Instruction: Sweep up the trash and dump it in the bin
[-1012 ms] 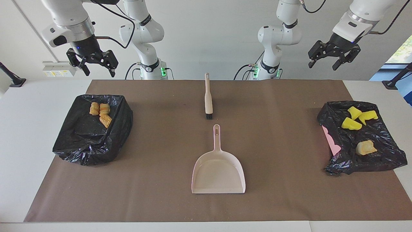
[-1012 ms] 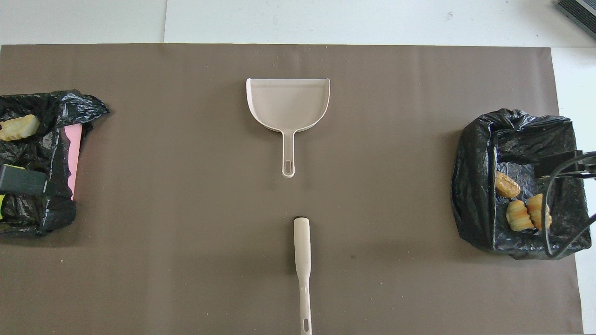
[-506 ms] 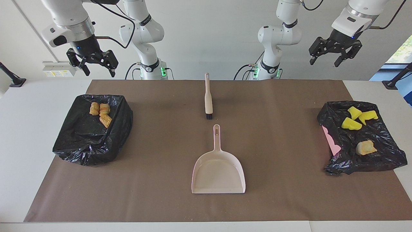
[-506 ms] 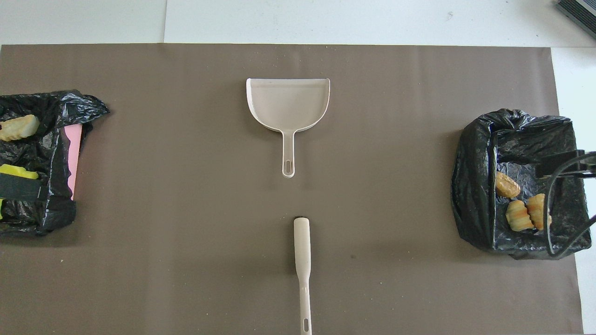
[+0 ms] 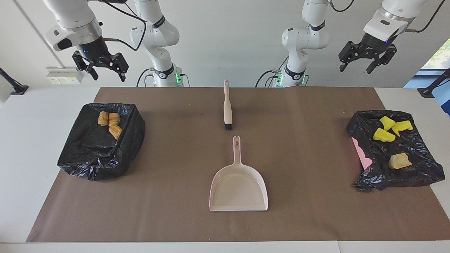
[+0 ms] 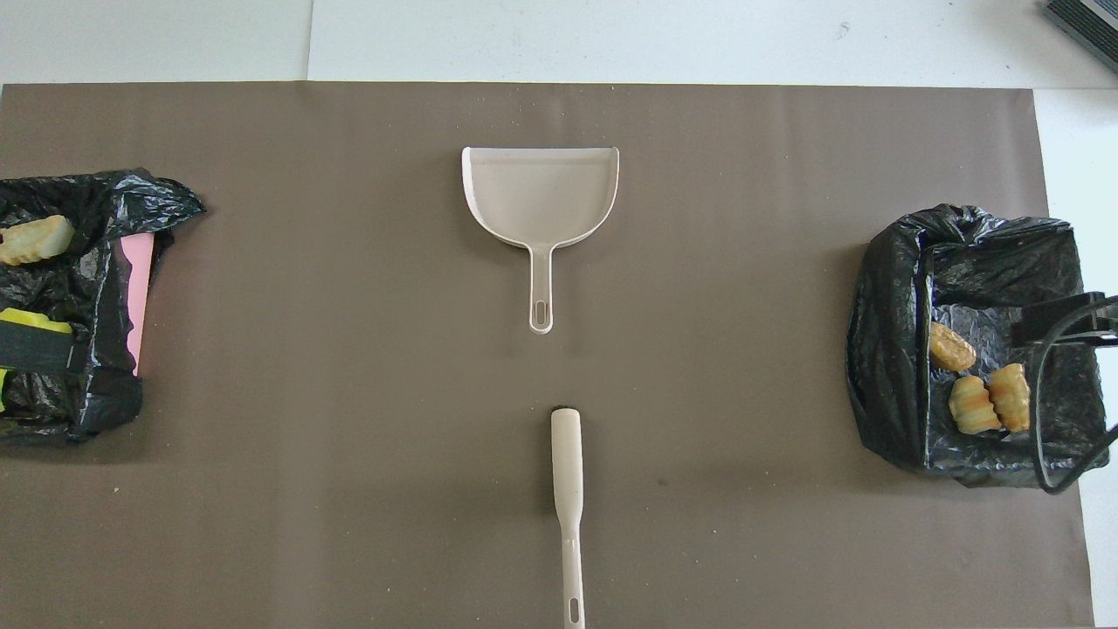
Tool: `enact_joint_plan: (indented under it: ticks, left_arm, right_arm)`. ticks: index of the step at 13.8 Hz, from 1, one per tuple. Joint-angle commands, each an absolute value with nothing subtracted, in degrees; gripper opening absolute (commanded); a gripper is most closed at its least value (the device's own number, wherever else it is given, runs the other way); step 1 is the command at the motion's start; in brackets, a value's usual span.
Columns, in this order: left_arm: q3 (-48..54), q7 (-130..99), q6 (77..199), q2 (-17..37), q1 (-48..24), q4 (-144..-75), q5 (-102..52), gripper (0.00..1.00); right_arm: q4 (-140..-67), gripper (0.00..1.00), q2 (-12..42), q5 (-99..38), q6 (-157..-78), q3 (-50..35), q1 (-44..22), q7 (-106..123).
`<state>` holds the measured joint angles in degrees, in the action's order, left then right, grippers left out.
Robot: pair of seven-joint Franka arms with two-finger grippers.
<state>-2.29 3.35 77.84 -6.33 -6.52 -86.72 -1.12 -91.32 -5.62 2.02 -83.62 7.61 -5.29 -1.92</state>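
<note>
Brown mat (image 5: 175,158) on white table (image 5: 21,140), wall socket (image 5: 65,75) by the table's edge

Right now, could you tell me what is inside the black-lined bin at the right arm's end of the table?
Three golden-brown pastry pieces lie inside the black-lined bin, toward its end nearer the robots. The liner's folds hide whatever may sit beneath them.

Plain white wall (image 5: 228,42), white surface (image 5: 31,116) under a brown mat (image 5: 175,158), bright window (image 5: 437,56) at right, even daylight
</note>
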Motion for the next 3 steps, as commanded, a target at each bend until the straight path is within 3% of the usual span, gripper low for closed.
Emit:
enact_joint_plan:
  ticks: [1,3]
  left_arm:
    - [-2.29,3.96,77.78,-5.19,-6.50,-85.17,-0.35,1.00]
    - [-2.29,3.87,78.05,-5.19,-6.59,-85.17,-0.53,1.00]
  right_arm:
    - [-91.31,1.00,-5.97,0.97,-83.14,7.38,-4.22,-3.60]
    - [-92.11,1.00,-6.33,0.97,-83.14,7.38,-4.13,-3.78]
